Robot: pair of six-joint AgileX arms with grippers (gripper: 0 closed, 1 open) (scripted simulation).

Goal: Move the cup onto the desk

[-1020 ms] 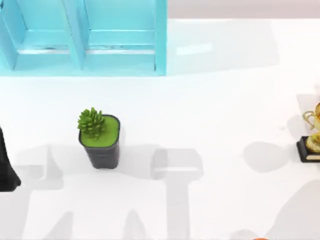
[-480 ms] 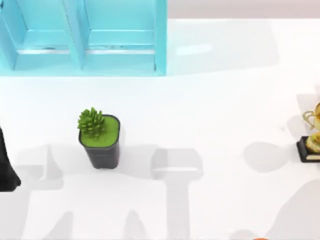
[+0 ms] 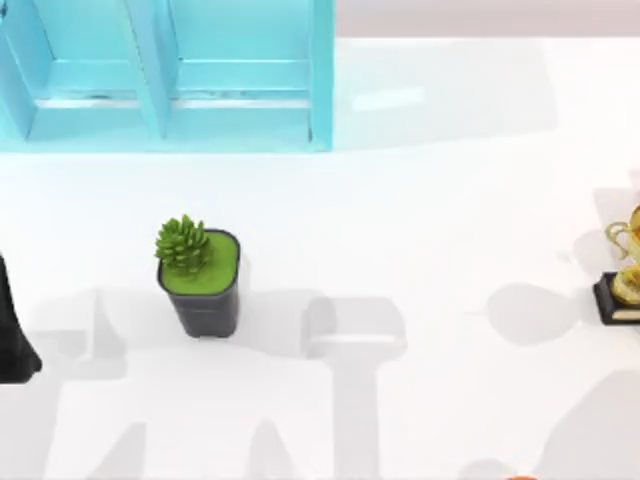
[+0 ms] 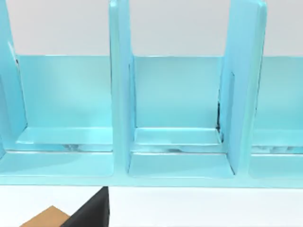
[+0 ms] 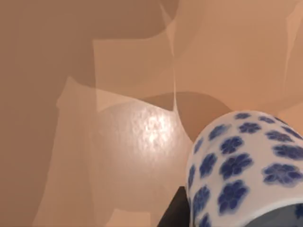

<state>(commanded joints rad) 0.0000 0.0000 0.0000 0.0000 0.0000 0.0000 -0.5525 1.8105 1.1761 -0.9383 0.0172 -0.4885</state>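
Top view: glossy white desk [image 3: 440, 200] with a light blue shelf unit [image 3: 165, 75] at upper left, a succulent in a dark grey square pot [image 3: 200, 280] left of centre, and a golden trophy [image 3: 625, 270] at the right edge. Left arm [image 3: 12, 330] sits at the left edge. Right wrist view: the blue-flowered white cup [image 5: 244, 170] lies close to the camera, above a tan surface [image 5: 118, 94]; whether the claw grasps it cannot be told.

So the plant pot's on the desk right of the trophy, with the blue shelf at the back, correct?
Not quite: the top view shows the plant pot on the desk left of the trophy, not right. The blue shelf at the back is correct.
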